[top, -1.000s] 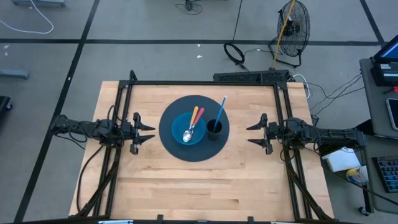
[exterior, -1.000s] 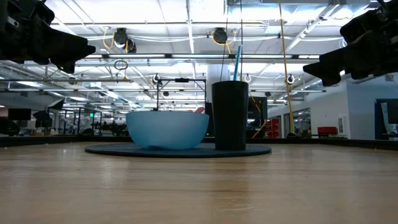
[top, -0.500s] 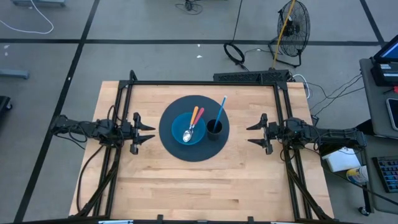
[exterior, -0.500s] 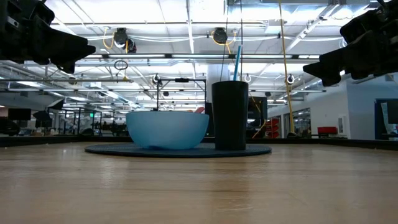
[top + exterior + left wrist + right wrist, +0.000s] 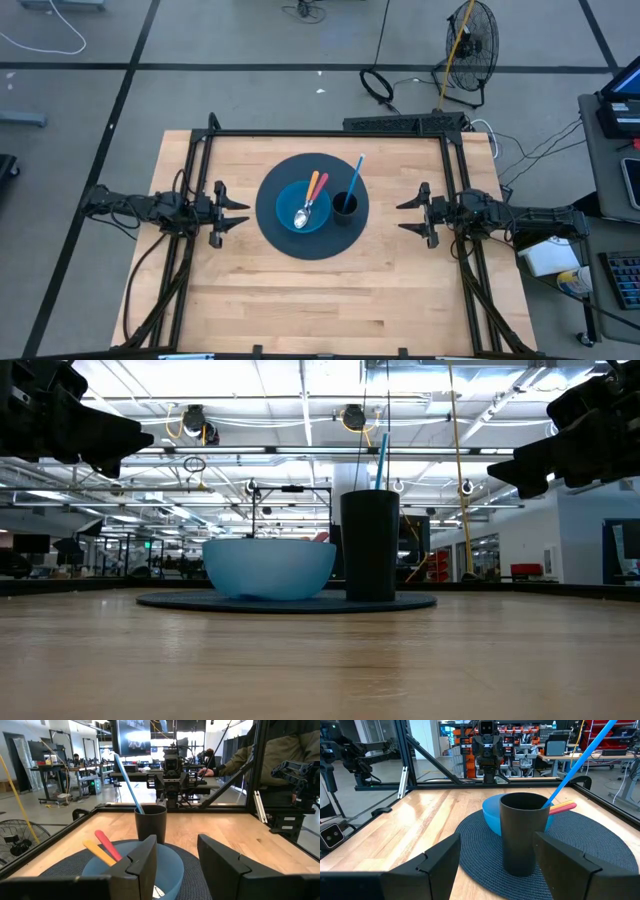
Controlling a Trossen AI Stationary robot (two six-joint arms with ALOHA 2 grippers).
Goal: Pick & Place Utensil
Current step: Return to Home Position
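Since the spoon (image 5: 311, 188) lies in the bowl (image 5: 288, 200) and the straw (image 5: 357, 168) stands in the cup (image 5: 344, 206) beside it on the mat (image 5: 275, 236), the job looks finished. The left gripper (image 5: 246, 213) and right gripper (image 5: 399, 217) hang released and empty at the desk's (image 5: 320, 300) sides.
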